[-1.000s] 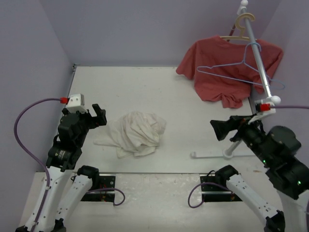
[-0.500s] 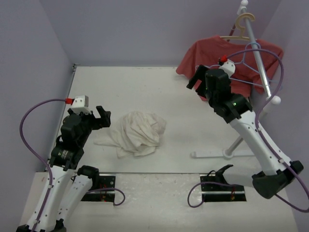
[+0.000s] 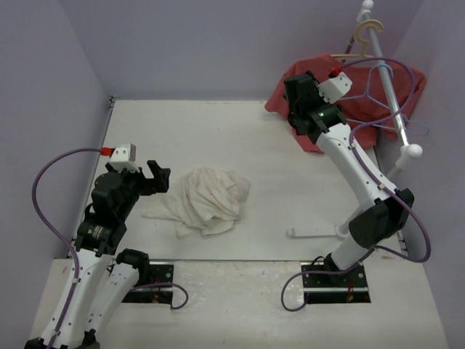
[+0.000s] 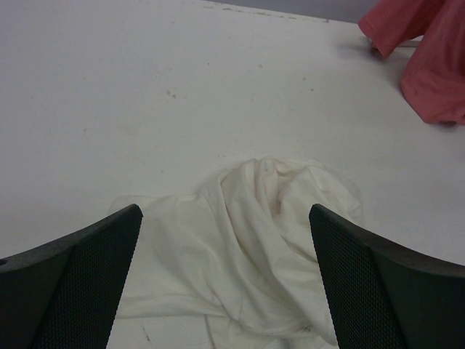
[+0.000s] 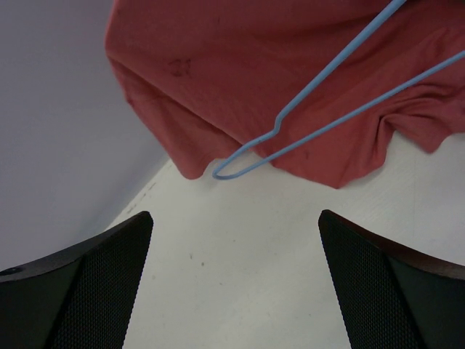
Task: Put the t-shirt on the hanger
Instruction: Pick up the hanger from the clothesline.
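Lavender-walled cell, white bench (image 3: 218,131). No step of the task appears done: grasping, lifting and threading all remain. Left of centre in the overhead view, the left jaws gape wide and empty beside the crumpled cream-white cloth t-shirt (image 3: 207,200) lying on the bench. Upper right, the right jaws, equally spread and empty, face the thin light-blue wire hanger (image 5: 334,65) hung before a red t-shirt (image 5: 240,65). Count: two t-shirts; two hangers, the second a tan wooden hanger (image 3: 363,36).
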Available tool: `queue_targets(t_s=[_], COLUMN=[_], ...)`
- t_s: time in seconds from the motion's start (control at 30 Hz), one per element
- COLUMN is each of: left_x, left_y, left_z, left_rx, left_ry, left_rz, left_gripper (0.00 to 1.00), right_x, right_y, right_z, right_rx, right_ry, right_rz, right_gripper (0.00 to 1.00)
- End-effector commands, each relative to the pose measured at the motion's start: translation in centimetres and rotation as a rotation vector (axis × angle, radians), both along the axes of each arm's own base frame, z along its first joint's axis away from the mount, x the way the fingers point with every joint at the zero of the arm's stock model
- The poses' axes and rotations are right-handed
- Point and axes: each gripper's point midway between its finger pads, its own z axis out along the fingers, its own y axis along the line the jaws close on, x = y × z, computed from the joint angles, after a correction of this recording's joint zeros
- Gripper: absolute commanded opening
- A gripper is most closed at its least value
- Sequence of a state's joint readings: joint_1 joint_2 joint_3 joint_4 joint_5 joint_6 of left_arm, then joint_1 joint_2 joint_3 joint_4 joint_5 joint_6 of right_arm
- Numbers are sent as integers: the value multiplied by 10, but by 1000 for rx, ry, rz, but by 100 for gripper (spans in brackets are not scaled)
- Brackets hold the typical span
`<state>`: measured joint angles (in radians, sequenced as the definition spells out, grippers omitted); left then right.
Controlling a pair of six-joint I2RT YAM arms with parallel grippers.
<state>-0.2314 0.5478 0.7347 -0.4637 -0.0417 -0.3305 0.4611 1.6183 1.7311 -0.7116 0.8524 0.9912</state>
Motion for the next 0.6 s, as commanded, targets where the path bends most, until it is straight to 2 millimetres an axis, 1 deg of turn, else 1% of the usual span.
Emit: queue_targets(t_s=[0.0, 0.1, 0.17, 0.2, 0.33, 0.43, 0.5, 0.57], left_x=[1, 0, 0, 0, -2, -3, -3, -3], left_y=[-7, -7, -7, -7, -13, -15, -16, -17], left_z=[9, 11, 11, 11, 13, 13, 13, 13], left_rx=[-15, -16, -17, -16, -22, -24, -24, -24], left_ry=[-50, -58, -61, -61, -66, -70, -69, -68], left_rz=[-38, -41, -41, -42, -76, -84, -89, -91], left_gripper=[100, 100, 100, 100, 100, 100, 100, 100], right_x=[11, 11, 22, 25, 31, 38, 42, 45], right_y=[-27, -38, -48, -49, -62, -73, -77, -80], right_z=[15, 13, 13, 16, 4, -5, -12, -18], right_rx=[-23, -54, -107, -113, -122, -142, -161, -168], right_ry=[-71, -68, -44, -48, -32, -17, 5, 16], right_rz=[-174, -237, -256, -261, -303, -342, -348, -357], right_gripper=[99, 99, 99, 99, 97, 94, 91, 84])
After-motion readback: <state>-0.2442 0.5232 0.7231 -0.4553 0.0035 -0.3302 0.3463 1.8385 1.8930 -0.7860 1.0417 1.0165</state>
